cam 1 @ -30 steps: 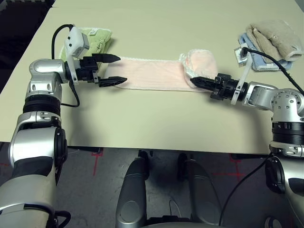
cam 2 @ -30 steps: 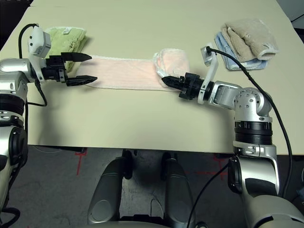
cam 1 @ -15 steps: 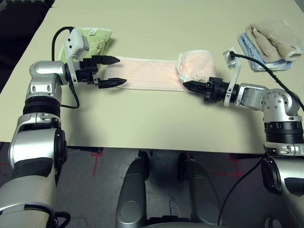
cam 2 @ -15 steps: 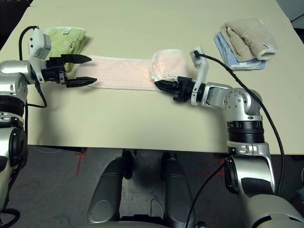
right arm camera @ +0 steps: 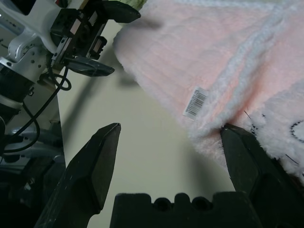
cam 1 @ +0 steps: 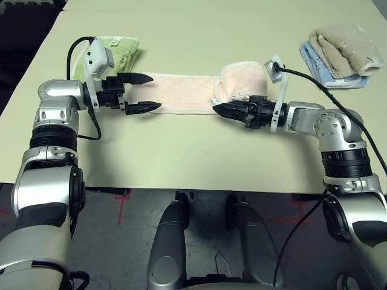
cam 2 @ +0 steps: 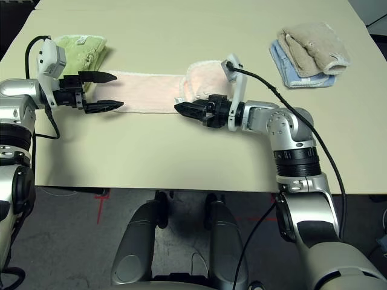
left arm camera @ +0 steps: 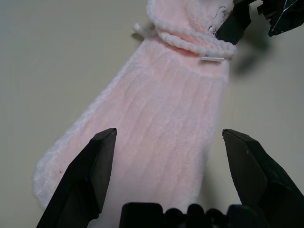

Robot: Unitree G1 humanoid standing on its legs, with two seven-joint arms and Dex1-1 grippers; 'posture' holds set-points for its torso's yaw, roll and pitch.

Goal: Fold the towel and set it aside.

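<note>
My right gripper (cam 1: 222, 109) had just released the pink towel (cam 1: 181, 92) after carrying its right end leftward; jaws now wide, holding nothing. So a later fold is partway, flap (cam 1: 242, 83) humped over the strip's right part. Left gripper (cam 1: 145, 92) wide open, straddling the towel's left end, gripping nothing. Towel lay mid-table. Count: one pink towel, one green towel (cam 1: 121, 51) far-left, beige (cam 1: 344, 48) on blue (cam 1: 314, 60) far-right corner.

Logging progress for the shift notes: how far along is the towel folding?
Partway. Done: the towel lies as a long folded strip. In hand: its right end is flipped over onto the strip, and the right gripper is open beside it; the left gripper is open at the other end. Left: finish folding, then set it aside.
</note>
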